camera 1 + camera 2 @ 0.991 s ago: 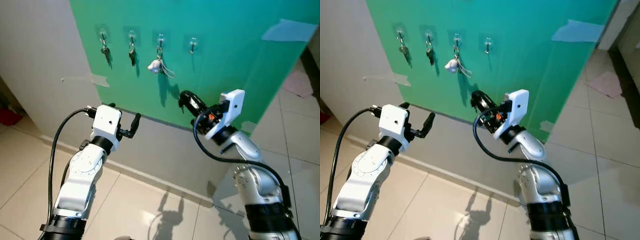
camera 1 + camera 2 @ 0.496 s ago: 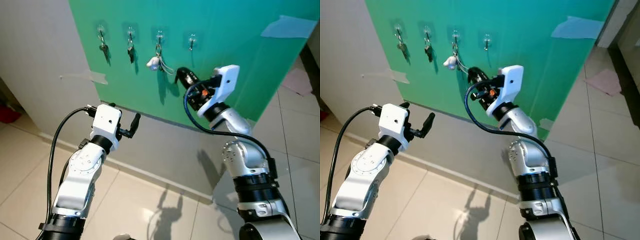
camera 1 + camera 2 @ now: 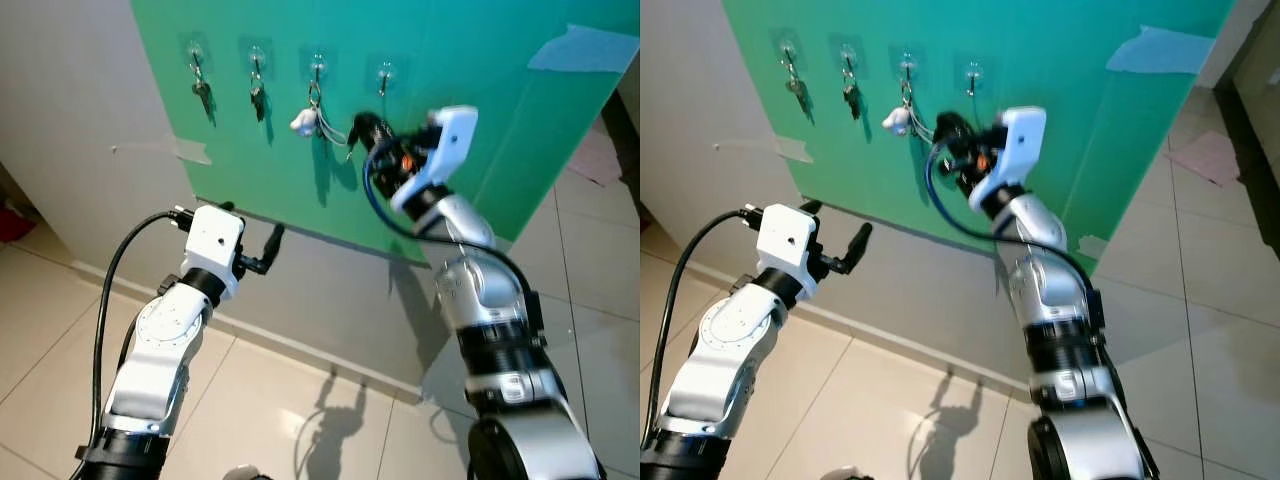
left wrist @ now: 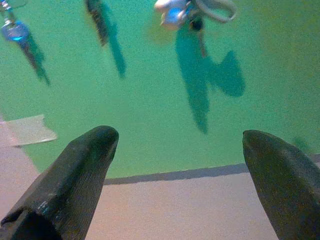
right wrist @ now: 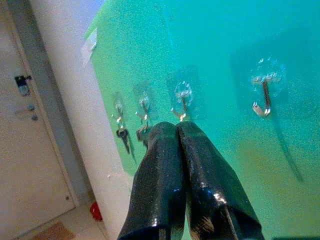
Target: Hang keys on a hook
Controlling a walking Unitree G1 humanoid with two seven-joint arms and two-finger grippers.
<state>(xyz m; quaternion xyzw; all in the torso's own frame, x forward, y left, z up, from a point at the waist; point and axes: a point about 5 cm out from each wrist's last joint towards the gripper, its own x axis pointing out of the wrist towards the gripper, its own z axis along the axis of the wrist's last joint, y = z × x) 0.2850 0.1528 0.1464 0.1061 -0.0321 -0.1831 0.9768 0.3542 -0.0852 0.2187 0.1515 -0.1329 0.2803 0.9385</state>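
Reaching up at the green board [image 3: 470,120], the right gripper [image 3: 362,128], fingers pressed together beside the white-charm keys [image 3: 312,121], should lift the key it holds cleanly toward the empty hook [image 5: 263,98] near the board's top edge, while the left gripper [image 3: 272,243] waits spread wide.

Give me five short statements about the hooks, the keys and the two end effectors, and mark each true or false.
1. Four hooks sit in a row on the green board. True.
2. The rightmost hook holds a key. False: it is bare.
3. The right end effector is raised near the white keychain. True.
4. The right end effector's fingers are spread wide. False: they are pressed together.
5. The left end effector grips a key. False: it is open and empty, below the board.
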